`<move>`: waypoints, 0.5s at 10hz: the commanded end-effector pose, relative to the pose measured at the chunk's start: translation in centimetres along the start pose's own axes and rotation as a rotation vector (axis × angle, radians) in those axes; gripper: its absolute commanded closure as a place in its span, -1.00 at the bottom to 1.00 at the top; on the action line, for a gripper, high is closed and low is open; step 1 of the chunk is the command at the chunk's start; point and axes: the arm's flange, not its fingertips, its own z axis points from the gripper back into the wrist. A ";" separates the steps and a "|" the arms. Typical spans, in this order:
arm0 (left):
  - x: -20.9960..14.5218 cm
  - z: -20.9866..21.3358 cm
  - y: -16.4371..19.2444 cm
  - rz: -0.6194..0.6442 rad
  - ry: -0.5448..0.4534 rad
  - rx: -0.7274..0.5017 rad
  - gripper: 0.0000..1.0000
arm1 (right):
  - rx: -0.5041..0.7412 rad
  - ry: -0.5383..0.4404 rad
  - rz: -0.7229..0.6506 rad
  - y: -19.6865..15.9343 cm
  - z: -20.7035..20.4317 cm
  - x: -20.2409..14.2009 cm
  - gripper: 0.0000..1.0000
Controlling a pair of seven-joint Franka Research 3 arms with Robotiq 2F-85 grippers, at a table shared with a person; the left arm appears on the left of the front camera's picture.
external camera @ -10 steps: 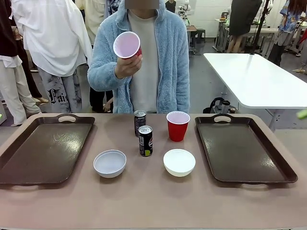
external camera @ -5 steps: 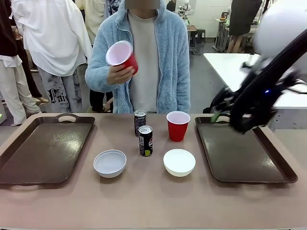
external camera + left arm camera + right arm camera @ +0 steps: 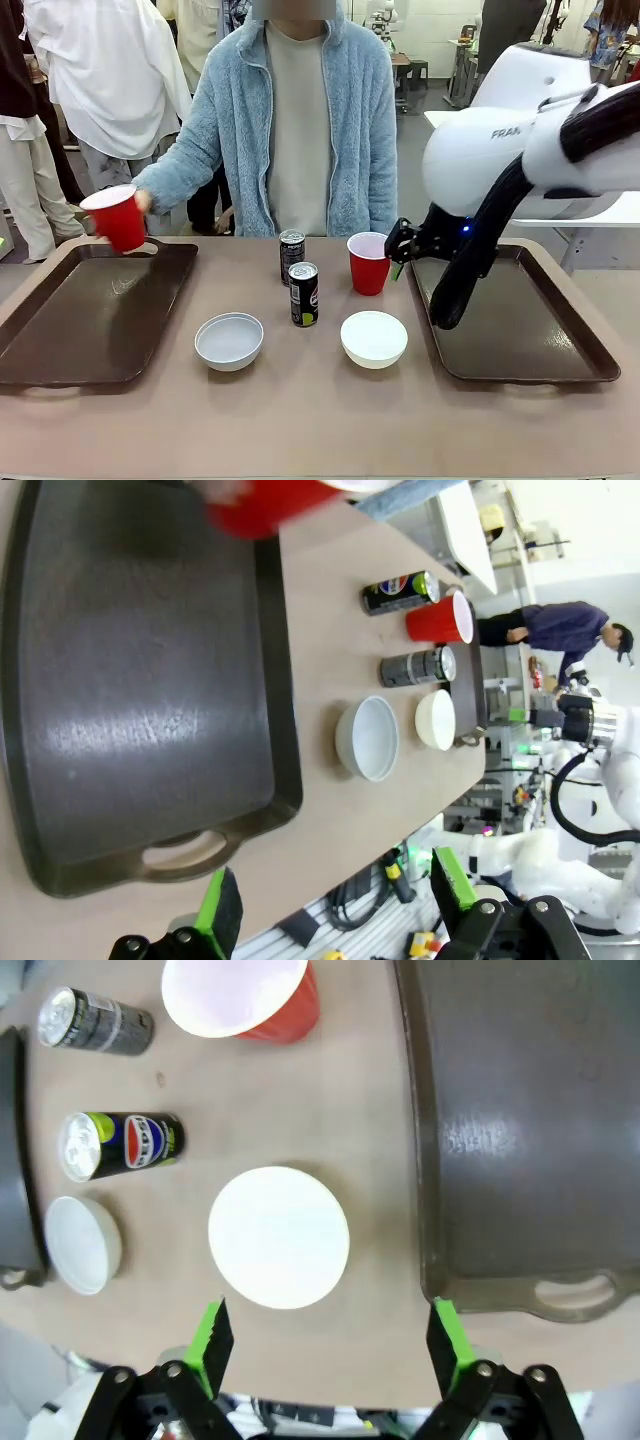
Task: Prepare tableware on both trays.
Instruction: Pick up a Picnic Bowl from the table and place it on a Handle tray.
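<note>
- The right gripper (image 3: 402,250) is shown with its jaws spread wide and nothing held. It hangs above the table (image 3: 320,420), between the standing red cup (image 3: 370,265) and the far inner corner of the right tray (image 3: 520,345).
- In the right wrist view its green pads (image 3: 212,1340) are seen well apart, with the right-hand white bowl (image 3: 374,338) lying on the table beyond them.
- The left gripper (image 3: 335,900) is likewise held wide open and empty. It is seen over the near handle end of the left tray (image 3: 60,330).
- The second red cup (image 3: 118,220) is gripped by the person's hand (image 3: 140,200) at the far end of the left tray, by its cut-out handle. Whether the cup touches the tray cannot be told.
- Between the trays stand two black cans, the rear can (image 3: 292,255) and the front can (image 3: 304,294), close together, one behind the other.
- The left-hand white bowl (image 3: 229,340) is placed nearer the camera, level with the right-hand one. Both trays are bare.
- The surface is a matt brownish-pink tabletop, and the dark brown trays show a dull sheen.
- Behind the person, a grey floor, a white table (image 3: 540,160) at the right and several bystanders are visible.
- The letters "FRA" are read on the right arm (image 3: 500,150). "Fair" is printed on a bystander's light trousers (image 3: 125,205).
- A round red, white and blue emblem is carried by the front can; its lettering is too small to be read.
</note>
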 end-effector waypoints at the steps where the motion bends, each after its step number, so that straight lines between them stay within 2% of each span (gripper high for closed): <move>1: 0.1 0.1 0.0 0.000 -0.003 -0.017 -1.00 | -0.001 0.017 -0.032 -0.9 1.4 -0.6 -1.00; 3: 0.1 0.1 0.0 0.000 -0.003 -0.017 -1.00 | 0.010 0.010 -0.012 -0.6 0.7 0.1 -1.00; 5: 0.1 0.1 0.0 0.000 -0.003 -0.017 -1.00 | -0.069 -0.041 0.063 1.1 -2.8 1.7 -1.00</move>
